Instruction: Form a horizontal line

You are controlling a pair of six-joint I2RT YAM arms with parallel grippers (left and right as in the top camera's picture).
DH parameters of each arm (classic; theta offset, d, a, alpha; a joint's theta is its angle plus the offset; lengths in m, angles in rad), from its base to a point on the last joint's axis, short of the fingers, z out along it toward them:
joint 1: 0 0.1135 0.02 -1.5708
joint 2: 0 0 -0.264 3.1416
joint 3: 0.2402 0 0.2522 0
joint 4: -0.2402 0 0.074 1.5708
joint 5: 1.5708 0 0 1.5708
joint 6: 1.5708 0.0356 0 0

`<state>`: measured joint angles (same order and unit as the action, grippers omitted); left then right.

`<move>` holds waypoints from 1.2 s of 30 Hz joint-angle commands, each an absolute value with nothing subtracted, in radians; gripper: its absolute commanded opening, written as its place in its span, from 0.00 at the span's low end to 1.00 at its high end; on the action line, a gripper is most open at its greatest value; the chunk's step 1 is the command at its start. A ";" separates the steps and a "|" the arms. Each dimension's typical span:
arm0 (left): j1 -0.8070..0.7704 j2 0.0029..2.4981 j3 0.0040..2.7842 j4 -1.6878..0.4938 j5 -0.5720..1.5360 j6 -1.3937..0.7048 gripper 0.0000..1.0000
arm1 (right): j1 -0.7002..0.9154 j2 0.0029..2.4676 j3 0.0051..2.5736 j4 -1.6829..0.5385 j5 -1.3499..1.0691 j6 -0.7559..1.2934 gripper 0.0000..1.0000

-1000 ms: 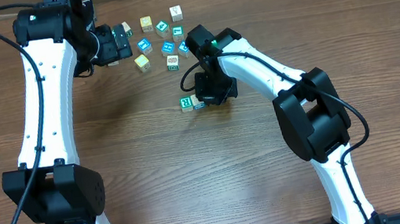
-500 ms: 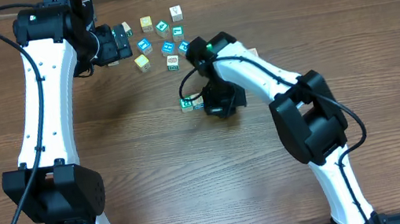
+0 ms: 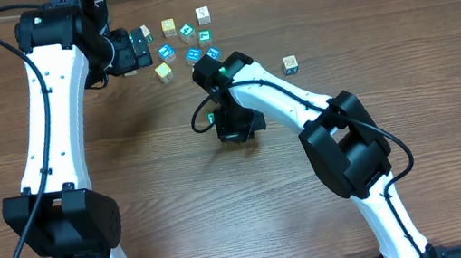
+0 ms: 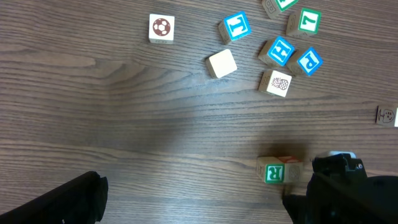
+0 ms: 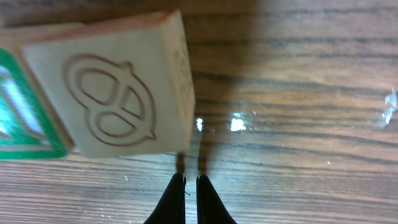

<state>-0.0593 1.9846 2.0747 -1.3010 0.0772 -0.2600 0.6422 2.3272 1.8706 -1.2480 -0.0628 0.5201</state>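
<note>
A green "R" cube (image 4: 274, 173) lies on the table with a pale cube bearing a pretzel pattern (image 5: 118, 93) tight against its side. Together they make a short row. In the overhead view the right arm hides most of this pair. My right gripper (image 5: 191, 182) is shut and empty, its tips just off the pale cube's near corner; from above it (image 3: 233, 130) hangs over the pair. A blue "P" cube (image 4: 309, 60) and a white cube with a ball mark (image 4: 161, 28) lie apart, up by the cluster. My left gripper (image 3: 140, 46) stands open and empty at the cluster's left edge.
Several loose cubes are scattered at the far middle: a pale yellow one (image 4: 222, 63), blue "T" (image 4: 235, 27), blue "H" (image 4: 280, 51), a second pale patterned one (image 4: 277, 83) and green "7" (image 4: 309, 21). One cube (image 3: 290, 64) sits alone to the right.
My right arm has swung left and its gripper now covers the two-cube row from above. A lone cube at the right has come into view. The left arm is still.
</note>
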 commanded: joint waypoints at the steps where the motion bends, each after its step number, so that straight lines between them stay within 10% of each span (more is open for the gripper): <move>1: -0.066 1.990 2.081 -1.301 0.070 -0.270 1.00 | 0.640 2.291 1.866 -1.235 -0.048 0.516 0.04; 36: -0.066 1.990 2.081 -1.301 0.070 -0.270 1.00 | 0.640 2.291 1.865 -1.134 -0.020 0.517 0.04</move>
